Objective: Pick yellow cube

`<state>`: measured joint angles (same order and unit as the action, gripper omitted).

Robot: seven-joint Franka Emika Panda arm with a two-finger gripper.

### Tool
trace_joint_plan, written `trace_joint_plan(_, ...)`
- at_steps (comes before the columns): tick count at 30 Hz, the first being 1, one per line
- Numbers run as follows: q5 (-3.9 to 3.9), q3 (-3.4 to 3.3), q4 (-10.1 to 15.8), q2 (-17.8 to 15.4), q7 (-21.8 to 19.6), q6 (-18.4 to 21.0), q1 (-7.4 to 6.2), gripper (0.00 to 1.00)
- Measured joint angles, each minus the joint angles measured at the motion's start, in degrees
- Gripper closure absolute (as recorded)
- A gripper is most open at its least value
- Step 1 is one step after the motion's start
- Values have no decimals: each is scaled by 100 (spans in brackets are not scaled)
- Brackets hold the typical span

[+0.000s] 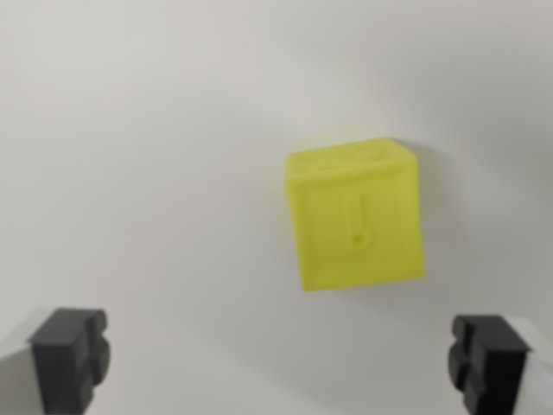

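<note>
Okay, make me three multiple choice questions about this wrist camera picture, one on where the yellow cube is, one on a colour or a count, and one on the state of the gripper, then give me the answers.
1. Where does the bright yellow plastic cube lie in the wrist view?
A. Right of centre, above the fingertips
B. Far left edge
C. Clamped between the fingertips

2. How many cubes lie on the plain white surface?
A. Three
B. One
C. Two

3. What is the state of the black two-finger gripper?
A. Shut on the cube
B. Shut on nothing
C. Open, holding nothing

Answers:
1. A, the cube sits right of the picture's middle, and both fingertips show below it at the bottom corners.
2. B, only the one yellow cube is seen on the white surface.
3. C, one black fingertip is at the wrist view's left and the other at its right, far apart, with bare surface between them.
</note>
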<state>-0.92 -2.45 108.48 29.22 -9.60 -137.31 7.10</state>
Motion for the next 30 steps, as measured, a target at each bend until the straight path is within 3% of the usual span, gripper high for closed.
trace_joint_plan(25, -128, 3, -481, 916, 1268, -454, 219, 0)
trace_joint_plan(30, -150, -2, -535, 1064, 1347, -547, 227, 0)
